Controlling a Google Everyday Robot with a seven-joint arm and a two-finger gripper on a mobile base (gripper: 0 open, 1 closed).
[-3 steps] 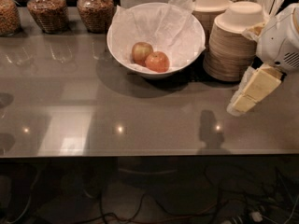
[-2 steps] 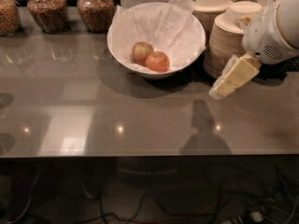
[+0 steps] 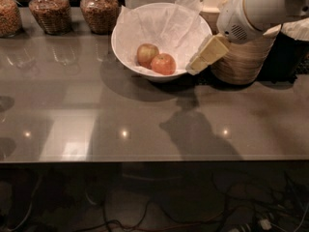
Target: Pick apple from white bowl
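A large white bowl (image 3: 126,57) lined with crinkled white paper stands at the back middle of the grey table. Two apples lie in it. The orange-red apple (image 3: 163,64) is on the right. A paler apple (image 3: 147,54) with yellow-green patches lies to its left, touching it. My gripper (image 3: 197,65) comes in from the upper right on a white arm. Its cream fingers (image 3: 208,55) point down and left, over the bowl's right rim, just right of the orange-red apple and apart from it.
Stacked beige disposable bowls (image 3: 244,57) stand right of the white bowl, behind my arm. Three glass jars of brown grains (image 3: 99,6) line the back left. A dark container (image 3: 292,52) sits at the far right. The table's front edge (image 3: 145,161) runs below.
My gripper has moved left and up, from the right part of the table to the bowl's right rim. The apples and bowl have not moved.
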